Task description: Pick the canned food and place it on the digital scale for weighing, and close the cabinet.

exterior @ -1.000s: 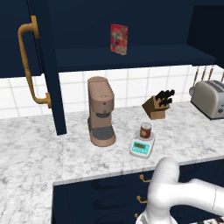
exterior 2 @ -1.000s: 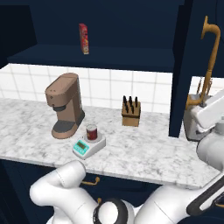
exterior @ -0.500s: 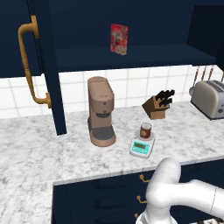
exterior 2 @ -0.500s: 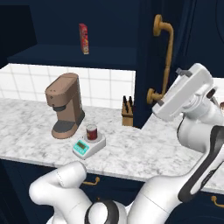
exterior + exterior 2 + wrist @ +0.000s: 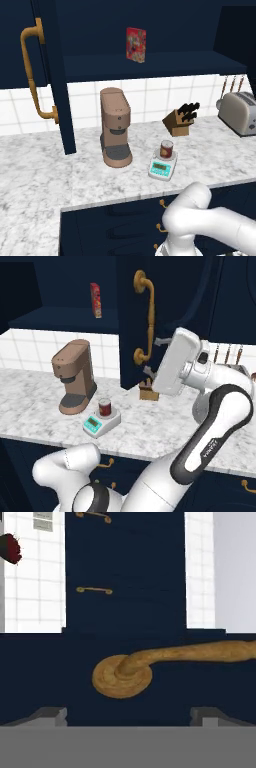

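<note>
One can weighed, one cabinet door half swung.
The canned food (image 5: 166,149) stands upright on the digital scale (image 5: 163,168), at four o'clock from the coffee machine (image 5: 115,127). The gripper (image 5: 151,356) presses against the cabinet (image 5: 131,321) door beside its brass handle (image 5: 145,316), fingers spread and holding nothing.

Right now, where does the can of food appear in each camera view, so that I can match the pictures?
Left base view: the can stands right of centre, on the scale.
Right base view: the can is left of centre, on the same scale.
Hand view: a dark-red patch at the upper left edge may be it; I cannot tell.
Shared landmark: the brown coffee machine, just left of the can in both base views.
</note>
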Robot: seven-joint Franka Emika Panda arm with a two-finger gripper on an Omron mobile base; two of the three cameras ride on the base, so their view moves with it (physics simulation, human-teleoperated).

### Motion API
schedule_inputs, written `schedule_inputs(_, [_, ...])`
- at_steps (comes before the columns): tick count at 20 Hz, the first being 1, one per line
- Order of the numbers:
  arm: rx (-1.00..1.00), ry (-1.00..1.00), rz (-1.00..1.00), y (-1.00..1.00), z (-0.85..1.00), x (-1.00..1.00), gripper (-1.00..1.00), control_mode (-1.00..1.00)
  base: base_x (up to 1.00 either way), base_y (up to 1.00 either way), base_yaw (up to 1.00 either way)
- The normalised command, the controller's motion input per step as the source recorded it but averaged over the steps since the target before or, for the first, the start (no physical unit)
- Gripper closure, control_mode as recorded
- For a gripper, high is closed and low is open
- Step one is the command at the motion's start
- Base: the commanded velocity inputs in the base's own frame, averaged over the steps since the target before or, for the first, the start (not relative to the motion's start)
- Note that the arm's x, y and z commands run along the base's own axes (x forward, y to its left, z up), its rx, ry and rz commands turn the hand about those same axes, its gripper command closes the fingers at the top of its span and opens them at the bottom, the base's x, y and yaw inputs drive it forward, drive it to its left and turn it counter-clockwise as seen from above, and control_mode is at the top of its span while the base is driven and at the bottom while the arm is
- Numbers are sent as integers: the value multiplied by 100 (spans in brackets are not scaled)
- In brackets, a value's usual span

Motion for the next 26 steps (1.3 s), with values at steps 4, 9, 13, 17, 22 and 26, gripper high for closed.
schedule_inputs(4, [-12, -3, -55, 100, -6, 70, -100, -100, 0, 0, 0])
schedule_inputs(9, [-12, -4, -54, 100, 3, 98, -100, -100, 0, 0, 0])
schedule_inputs(13, [-12, 0, -54, 100, 0, 100, -100, -100, 0, 0, 0])
schedule_inputs(17, [-9, 0, -47, 67, 0, 100, -100, -100, 0, 0, 0])
schedule_inputs(22, [-1, 7, -27, 5, 0, 99, -100, -100, 0, 0, 0])
schedule_inputs(26, [0, 5, -13, 0, 0, 87, -100, -100, 0, 0, 0])
